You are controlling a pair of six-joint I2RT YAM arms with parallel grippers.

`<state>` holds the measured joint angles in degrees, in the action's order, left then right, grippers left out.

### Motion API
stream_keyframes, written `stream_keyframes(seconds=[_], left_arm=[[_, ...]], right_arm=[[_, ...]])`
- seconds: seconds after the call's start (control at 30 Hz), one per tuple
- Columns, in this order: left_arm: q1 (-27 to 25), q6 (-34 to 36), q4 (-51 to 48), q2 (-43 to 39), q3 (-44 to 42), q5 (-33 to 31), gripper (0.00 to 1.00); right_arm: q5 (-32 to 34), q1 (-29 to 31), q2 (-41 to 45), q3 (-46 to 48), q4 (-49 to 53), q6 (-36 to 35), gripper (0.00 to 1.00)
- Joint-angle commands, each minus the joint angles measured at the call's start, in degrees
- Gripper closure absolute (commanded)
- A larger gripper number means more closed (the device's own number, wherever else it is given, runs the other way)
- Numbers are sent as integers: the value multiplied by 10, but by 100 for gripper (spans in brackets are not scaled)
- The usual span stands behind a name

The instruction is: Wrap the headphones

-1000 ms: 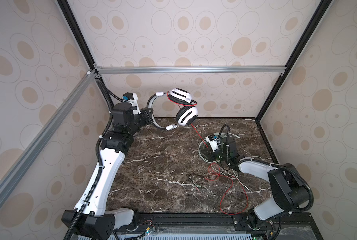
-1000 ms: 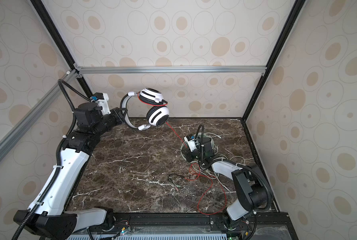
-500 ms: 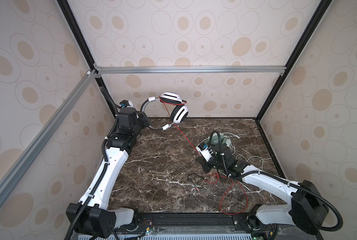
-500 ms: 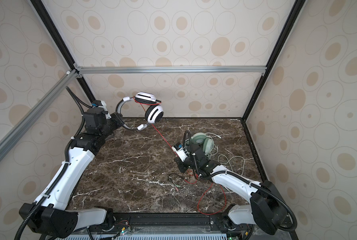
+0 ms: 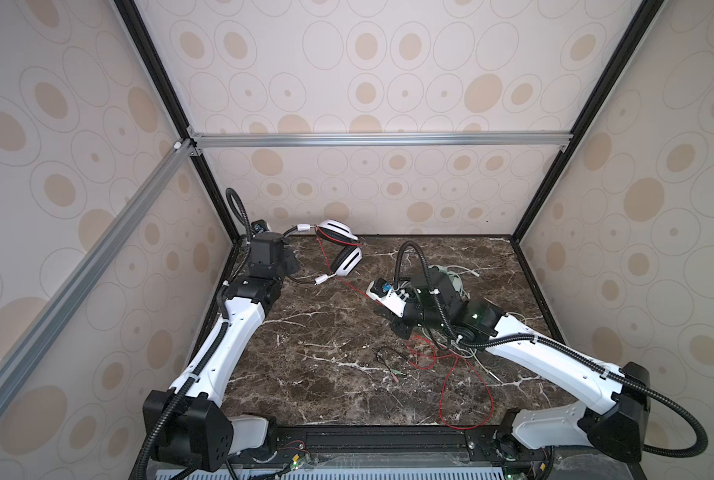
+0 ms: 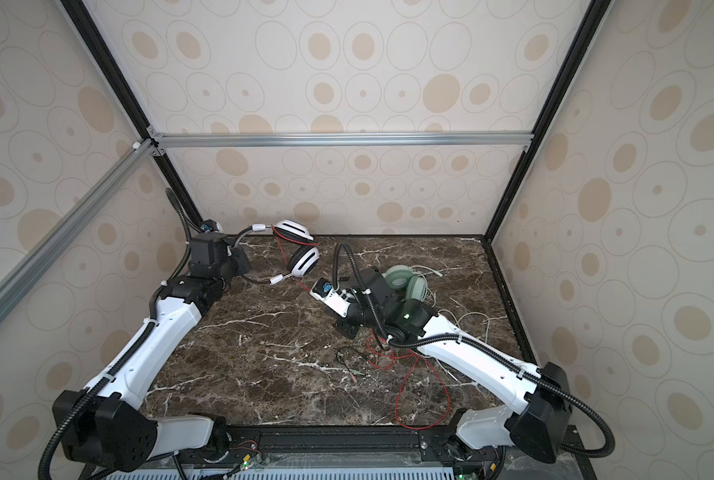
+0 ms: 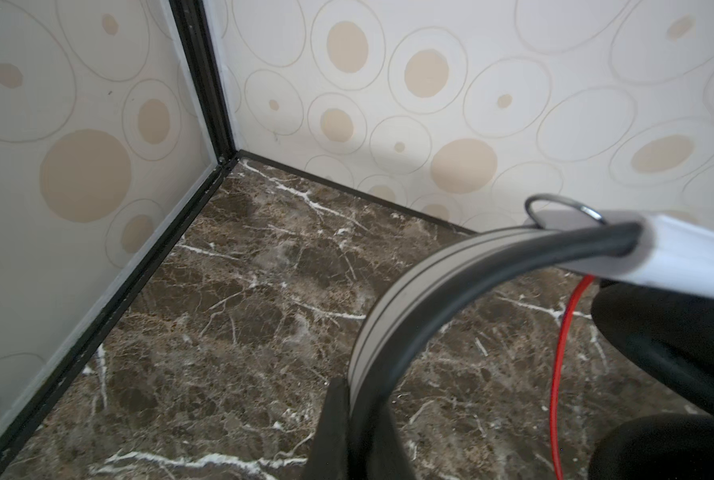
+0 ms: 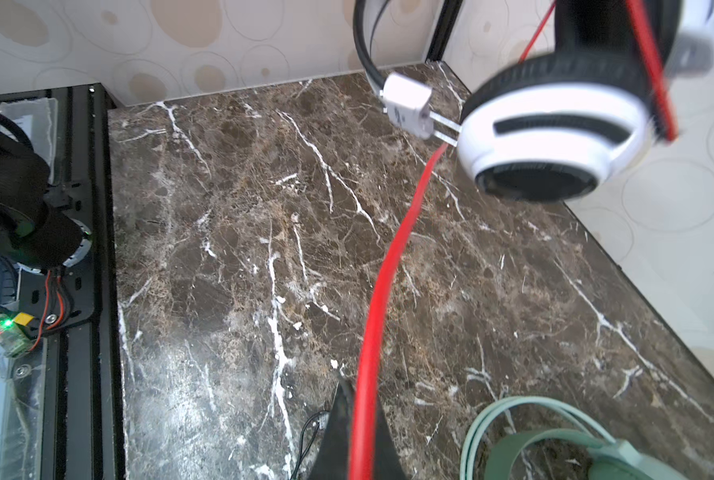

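dark marble tabletop (image 5: 305,374) between patterned walls. holds white headset (image 5: 344,259) lower than a second ago, near the back-left corner, left gripper (image 7: 359,428) clamped on its headband. pinches red cable (image 8: 382,266) in right gripper (image 8: 361,432), arm stretched further toward the middle than before. mint-green headset (image 6: 405,282) behind that arm, partly hidden; thin black lead (image 5: 388,361) lying loose in front.
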<state>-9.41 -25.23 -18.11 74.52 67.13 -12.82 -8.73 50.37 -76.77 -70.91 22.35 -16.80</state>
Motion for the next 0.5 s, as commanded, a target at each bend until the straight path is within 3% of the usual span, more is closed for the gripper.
stream_keyframes(seconds=[0.0, 0.33, 0.47], left_arm=[[-3, 34, 59, -6, -4, -5, 100], [-62, 190, 1, -37, -67, -11, 100], [-67, 216, -15, -93, -110, 35, 100]], right_arm=[[4, 14, -22, -38, 51, -37, 100], [71, 19, -86, -168, 139, -71, 100], [91, 16, -110, -197, 152, -83, 100]])
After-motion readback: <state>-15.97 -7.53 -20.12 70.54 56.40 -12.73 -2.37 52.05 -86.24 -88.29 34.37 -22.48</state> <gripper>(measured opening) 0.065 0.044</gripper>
